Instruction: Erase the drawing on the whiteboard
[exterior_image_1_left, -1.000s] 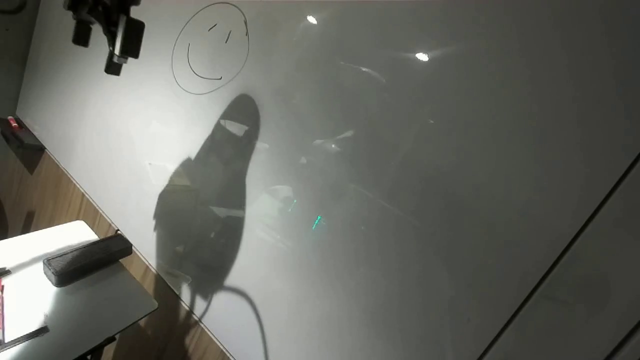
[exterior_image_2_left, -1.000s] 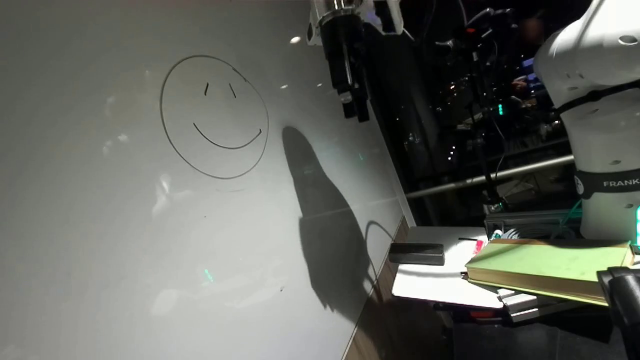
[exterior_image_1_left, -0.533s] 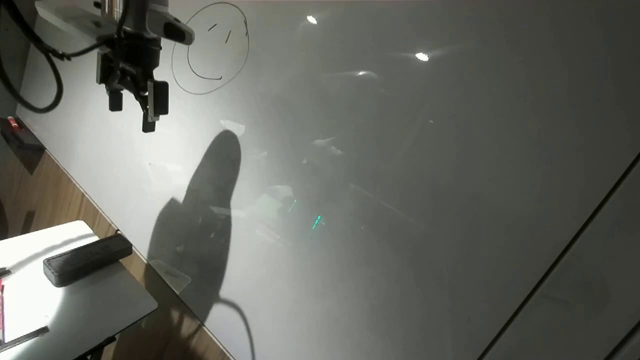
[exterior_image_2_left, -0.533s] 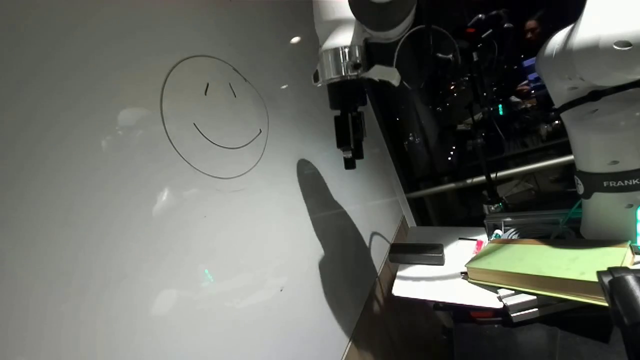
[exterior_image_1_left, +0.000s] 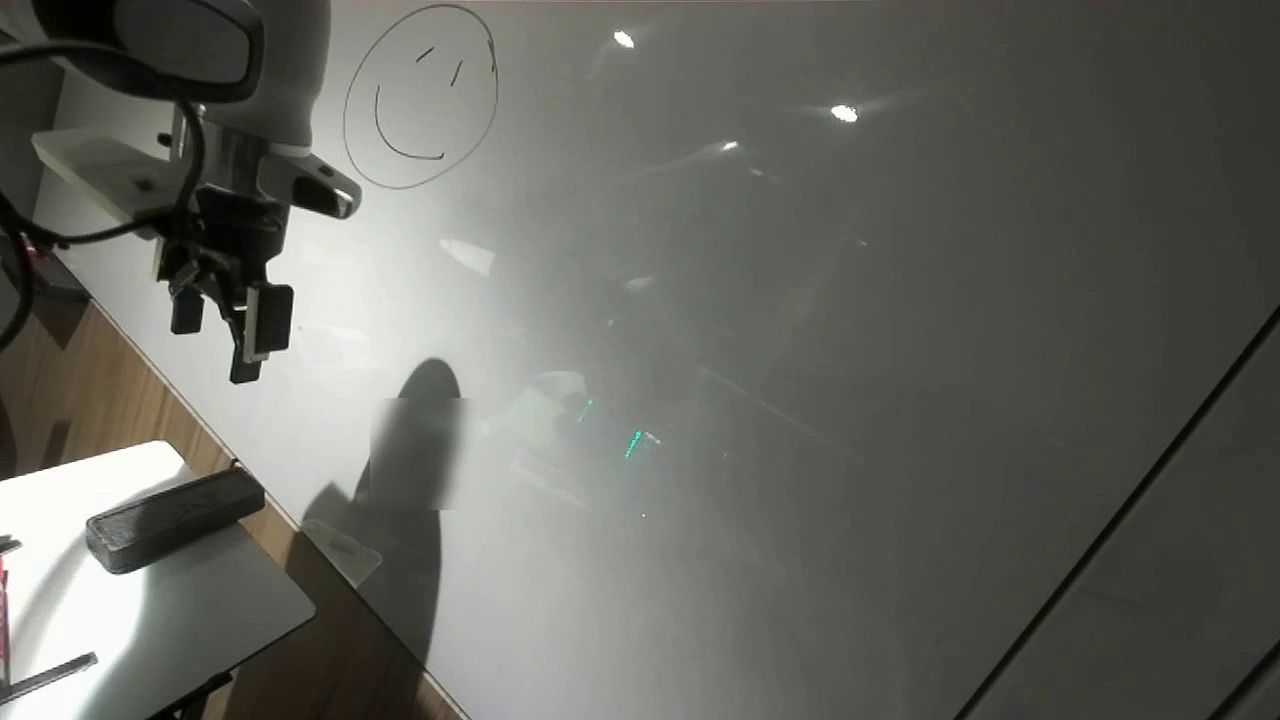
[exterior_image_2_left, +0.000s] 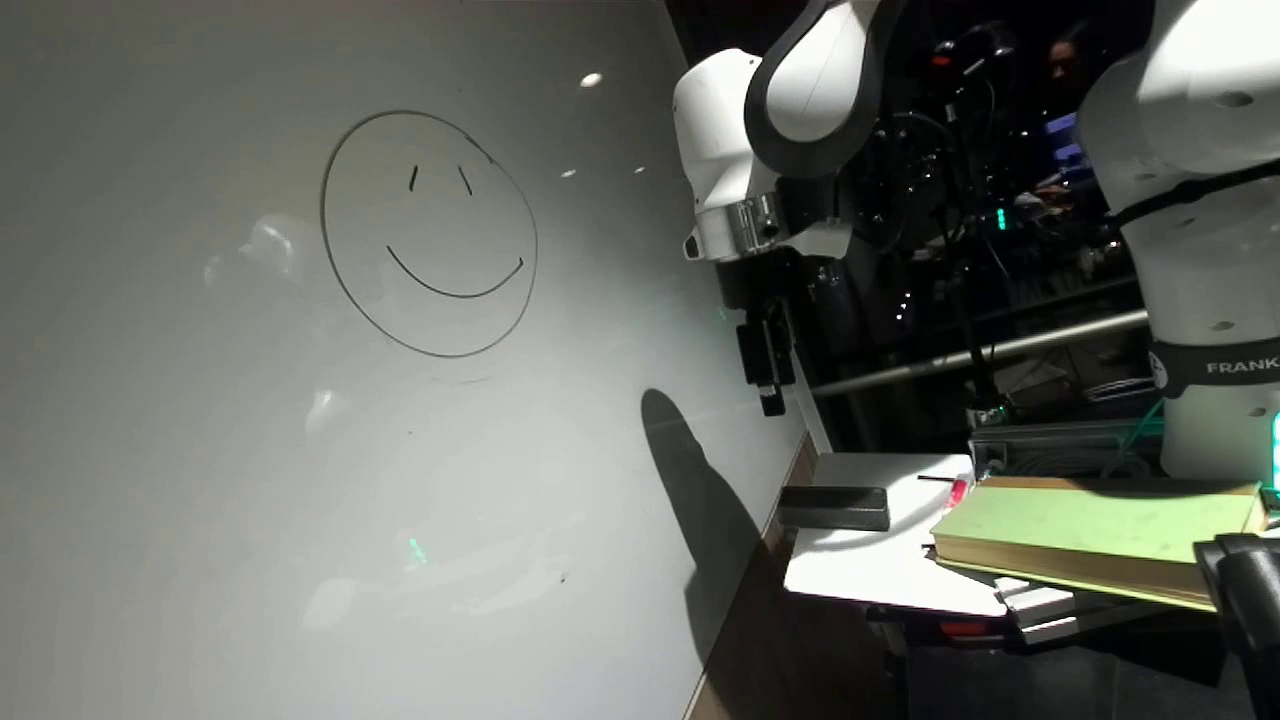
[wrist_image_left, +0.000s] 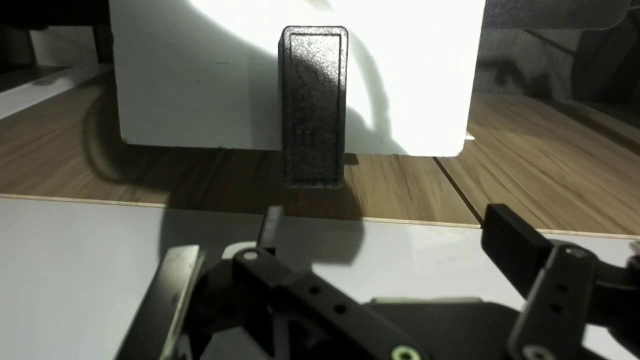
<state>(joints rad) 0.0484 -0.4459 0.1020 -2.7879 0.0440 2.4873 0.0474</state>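
Wood floor (wrist_image_left: 400, 192) shows between tabletop (exterior_image_1_left: 205, 620) and whiteboard (exterior_image_1_left: 780, 340); drawing (exterior_image_2_left: 430, 235), a smiley, sits on the whiteboard, lines whole; no part looks erased, entire job left; tool (exterior_image_1_left: 220, 338) spread wide, holding nothing, apart from the black eraser (wrist_image_left: 314, 107) on the tabletop; grasping it looks next; drawing reads upright in an exterior view, eyes above mouth, outline slightly taller than wide; eraser's long axis crosses the tabletop edge nearly square, overhanging end pointing at the whiteboard.
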